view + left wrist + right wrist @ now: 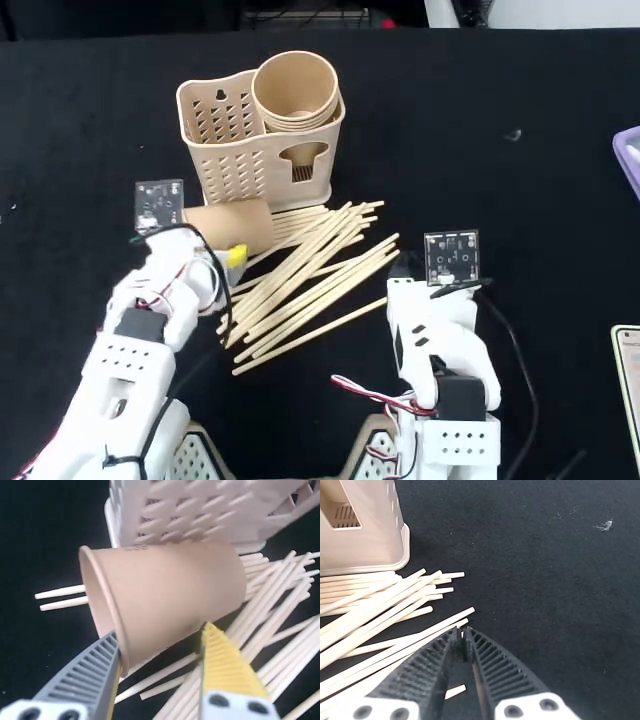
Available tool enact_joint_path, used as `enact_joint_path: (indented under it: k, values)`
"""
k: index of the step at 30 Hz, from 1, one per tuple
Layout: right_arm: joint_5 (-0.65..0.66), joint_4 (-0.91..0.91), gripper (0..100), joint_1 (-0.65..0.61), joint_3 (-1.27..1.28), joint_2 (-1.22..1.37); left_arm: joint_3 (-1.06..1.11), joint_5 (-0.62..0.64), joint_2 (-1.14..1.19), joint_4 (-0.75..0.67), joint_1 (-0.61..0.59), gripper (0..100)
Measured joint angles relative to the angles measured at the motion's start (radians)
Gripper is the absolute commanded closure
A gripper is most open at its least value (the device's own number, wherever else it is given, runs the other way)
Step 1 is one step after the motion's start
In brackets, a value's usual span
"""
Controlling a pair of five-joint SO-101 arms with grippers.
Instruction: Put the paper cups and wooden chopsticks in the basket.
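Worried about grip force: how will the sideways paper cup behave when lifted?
The cup looks thin-walled and light, so a hard squeeze would probably dent it. Round and on its side, it may roll if pushed.

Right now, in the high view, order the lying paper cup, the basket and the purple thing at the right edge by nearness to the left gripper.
1. Lying paper cup, between the left gripper's fingers.
2. Basket, just behind the cup.
3. Purple thing, far off at the table's right edge.
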Motion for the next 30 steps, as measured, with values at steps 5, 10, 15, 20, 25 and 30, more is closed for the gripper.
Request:
enact_joint_path:
  k: [5, 10, 15, 20, 25, 30]
  values:
    - [0.0, 0.0, 98.4, 0.0, 0.0, 0.0, 0.002, 0.0, 0.0, 0.0, 0.055, 97]
    - [0.0, 0.0, 98.4, 0.0, 0.0, 0.0, 0.002, 0.0, -0.002, 0.008, 0.058, 97]
    - [0.0, 0.0, 98.4, 0.0, 0.0, 0.0, -0.026, 0.0, -0.002, 0.167, 0.057, 97]
    - [0.0, 0.0, 98.4, -0.002, 0.0, 0.0, -0.181, 0.0, -0.002, 0.422, 0.04, 97]
    - [0.0, 0.0, 98.4, -0.002, 0.0, 0.0, -0.468, -0.052, -0.002, 0.671, -0.087, 97]
    - [0.0, 0.0, 98.4, -0.002, 0.0, 0.0, -0.81, -0.181, 0.003, 0.796, -0.181, 97]
